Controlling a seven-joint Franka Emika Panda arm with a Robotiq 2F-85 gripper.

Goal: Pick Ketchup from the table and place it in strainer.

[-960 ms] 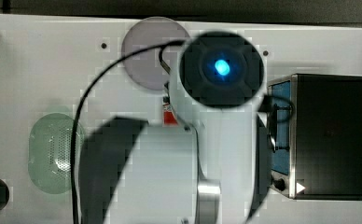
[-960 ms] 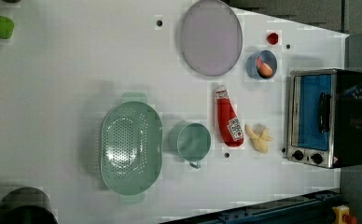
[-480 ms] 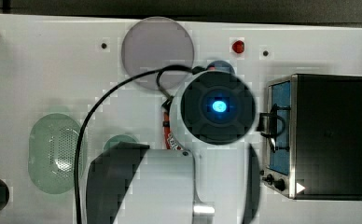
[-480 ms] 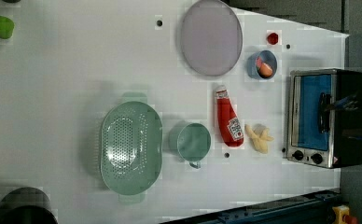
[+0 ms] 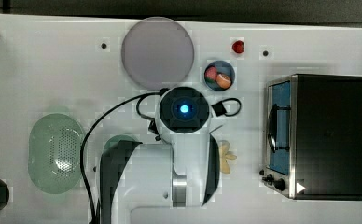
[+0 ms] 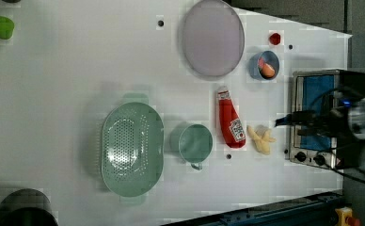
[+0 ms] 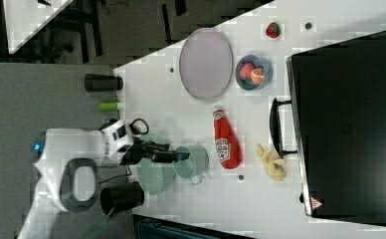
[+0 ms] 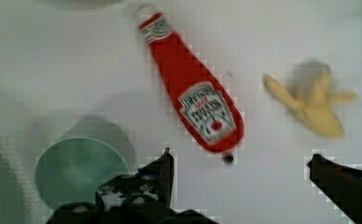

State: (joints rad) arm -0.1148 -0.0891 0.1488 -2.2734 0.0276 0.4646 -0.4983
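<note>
- Approach step; the Ketchup (image 8: 193, 98) lies flat on the worktop (image 6: 67, 70), at three o'clock of the green cup (image 6: 194, 142) in the left view
- fingers (image 8: 163, 168) spread wide, empty, above it; next I judge a descent to straddle the bottle, then a carry to the strainer (image 6: 132, 149)

Bright, even overhead light leaves faint shadows on the white worktop (image 6: 77, 70); the wrist view's banana (image 8: 312, 105) looks blurred.

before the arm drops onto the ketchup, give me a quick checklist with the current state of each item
1. Jaws open: ok, the gripper shows a wide gap.
2. Gripper empty: ok.
3. Ketchup lying flat on the table, apart from the green cup and the yellow toy: ok.
4. Jaws centred over the bottle: not ok, in the wrist view it lies off to one side.
5. Strainer empty: ok.
</note>
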